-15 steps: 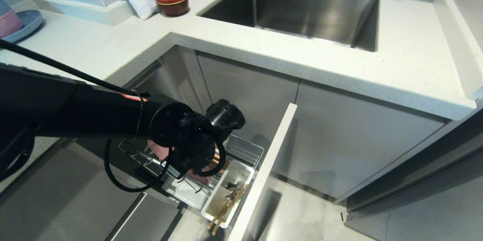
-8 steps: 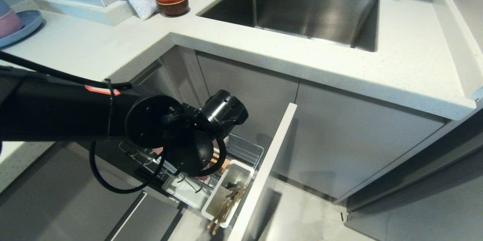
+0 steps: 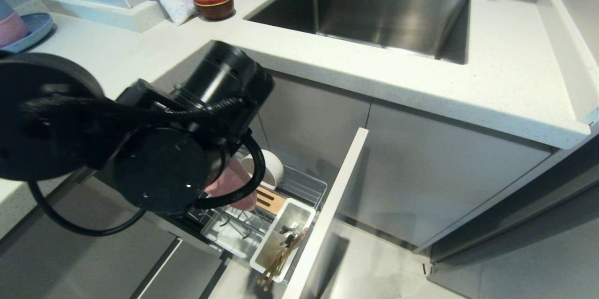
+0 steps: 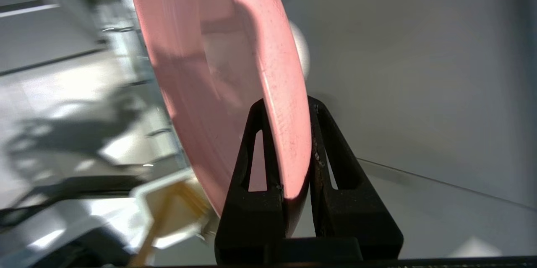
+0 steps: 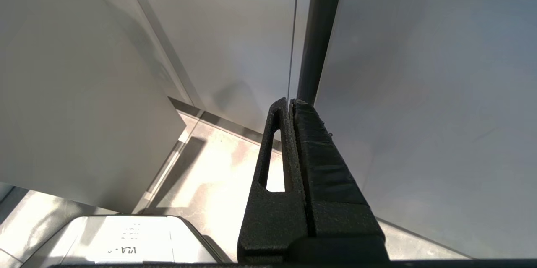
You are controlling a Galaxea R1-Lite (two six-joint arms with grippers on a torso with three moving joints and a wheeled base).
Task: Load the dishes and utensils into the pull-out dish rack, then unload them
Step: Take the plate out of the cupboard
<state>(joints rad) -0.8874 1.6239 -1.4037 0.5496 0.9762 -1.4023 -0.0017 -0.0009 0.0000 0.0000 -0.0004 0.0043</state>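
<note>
Left pincer (image 4: 289, 134) clamped on rim of pink plate (image 4: 218, 75), held edge-on above pull-out dish rack (image 3: 304, 186). Cream bowl (image 3: 271, 168) at far end of rack; chopsticks (image 3: 281, 257) and metal utensils in white cutlery tray (image 3: 299, 210) beside front panel. Right pincer (image 5: 290, 108) closed, empty, parked near cabinet doors.

Much of the open dish rack hidden behind the left arm

In the head view, the pink plate (image 3: 229, 182) is mostly covered by the left arm; only a pink patch is seen. The left gripper (image 4: 289, 150) itself is hidden there. The cream bowl (image 3: 267, 168) is partly blocked by a black cable (image 3: 255, 168). The contents of the white cutlery tray (image 3: 299, 217) are small but can be told apart. In the left wrist view, the rack is blurred and the plate's top is cut off.
</note>
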